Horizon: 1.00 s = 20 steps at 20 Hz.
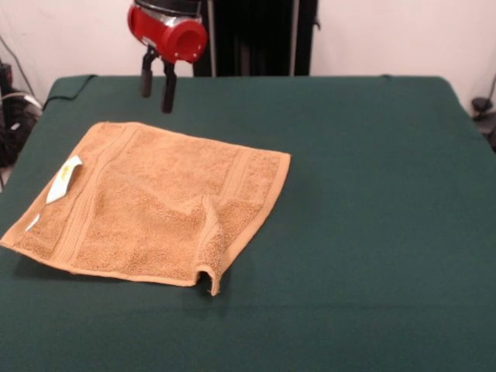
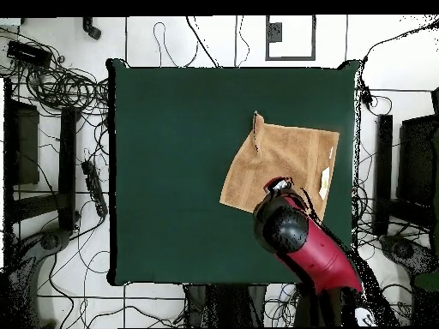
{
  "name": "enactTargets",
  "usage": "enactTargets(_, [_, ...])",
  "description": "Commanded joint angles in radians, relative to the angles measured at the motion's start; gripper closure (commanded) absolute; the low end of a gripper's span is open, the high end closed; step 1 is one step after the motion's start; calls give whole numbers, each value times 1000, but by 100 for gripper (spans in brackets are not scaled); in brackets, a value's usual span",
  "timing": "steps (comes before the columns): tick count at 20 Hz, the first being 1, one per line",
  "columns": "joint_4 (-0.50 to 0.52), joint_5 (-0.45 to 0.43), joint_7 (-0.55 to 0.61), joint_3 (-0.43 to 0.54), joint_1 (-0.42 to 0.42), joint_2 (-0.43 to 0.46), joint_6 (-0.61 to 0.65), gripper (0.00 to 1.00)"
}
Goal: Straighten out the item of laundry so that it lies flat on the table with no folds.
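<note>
The orange-tan towel (image 1: 155, 205) lies spread on the left part of the green table (image 1: 372, 194). Its near right corner is folded up into a raised ridge (image 1: 211, 248). A white care label (image 1: 63, 180) lies at its left edge. My gripper (image 1: 156, 99) hangs open and empty above the table, over the towel's far part. In the overhead view the towel (image 2: 279, 158) lies at the table's (image 2: 171, 171) right side. The red arm (image 2: 300, 244) covers the towel's edge nearest the robot and hides the fingers.
The black pedestal (image 1: 256, 35) stands behind the table's far edge. Cables (image 2: 60, 86) and dark stands (image 2: 26, 146) lie on the floor round the table. The table's edge (image 2: 353, 171) runs close to the towel's label side.
</note>
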Motion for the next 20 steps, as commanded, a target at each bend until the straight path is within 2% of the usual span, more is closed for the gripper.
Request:
enactTargets(1, [52,175,383,56,137,106,-27,0])
enactTargets(7, [23,258,407,22,208,128,-14,0])
enactTargets(15, [-15,297,432,-4,257,144,14,0])
enactTargets(20, [13,228,382,86,172,114,-33,0])
